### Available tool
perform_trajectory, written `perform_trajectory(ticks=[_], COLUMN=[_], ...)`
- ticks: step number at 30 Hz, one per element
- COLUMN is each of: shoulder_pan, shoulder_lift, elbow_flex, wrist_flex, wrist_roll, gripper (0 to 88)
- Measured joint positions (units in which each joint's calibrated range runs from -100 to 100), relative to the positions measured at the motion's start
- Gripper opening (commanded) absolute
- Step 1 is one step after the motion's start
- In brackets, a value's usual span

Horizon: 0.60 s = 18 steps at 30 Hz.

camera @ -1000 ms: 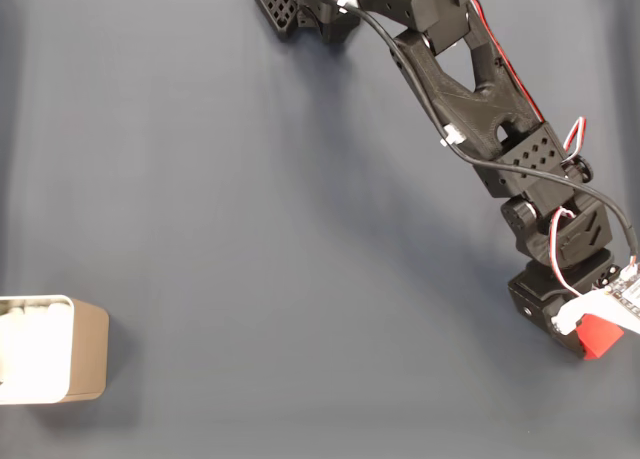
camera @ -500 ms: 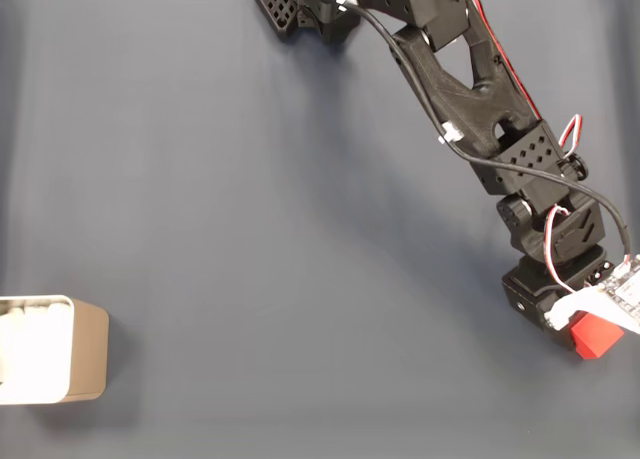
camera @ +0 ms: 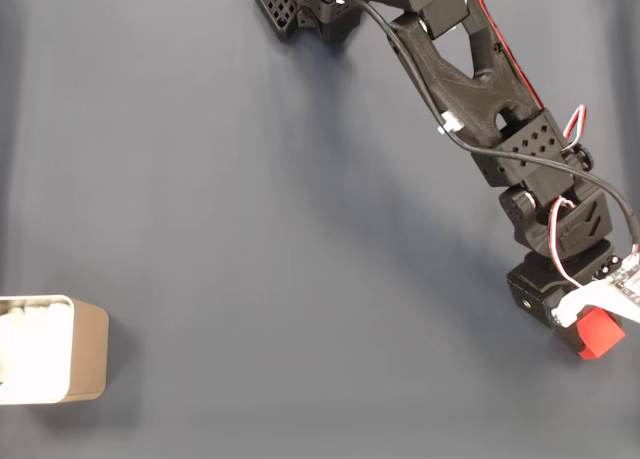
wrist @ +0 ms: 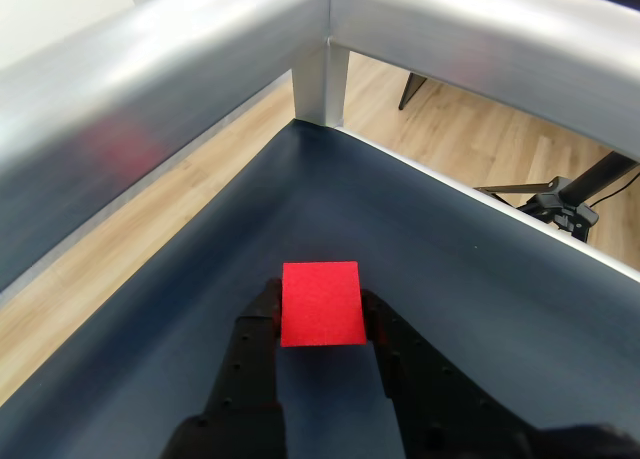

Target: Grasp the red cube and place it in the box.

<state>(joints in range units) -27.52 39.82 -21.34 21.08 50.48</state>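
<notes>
The red cube is at the far right of the dark blue mat in the fixed view, just under the arm's wrist. In the wrist view the red cube sits between my two black fingers, which press on its left and right faces. My gripper is shut on it, and in the fixed view the gripper is mostly hidden beneath the wrist parts. The box, tan outside and white inside, stands at the left edge of the fixed view, far from the cube.
The arm's base is at the top centre of the fixed view. In the wrist view, aluminium frame rails meet at a post at the mat's corner just ahead. Wood floor and a tripod leg lie beyond.
The arm's upper links have shifted slightly up and to the left. The cube under the wrist has barely moved, and the box has stayed put.
</notes>
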Motion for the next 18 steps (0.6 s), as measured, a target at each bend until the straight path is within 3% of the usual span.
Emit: perform_trajectory(ticks=[18], shoulder_pan=[0.07], shoulder_lift=[-2.26], elbow_flex=[0.99], wrist_flex=[2.47], wrist_roll=[0.83], gripper=[5.8])
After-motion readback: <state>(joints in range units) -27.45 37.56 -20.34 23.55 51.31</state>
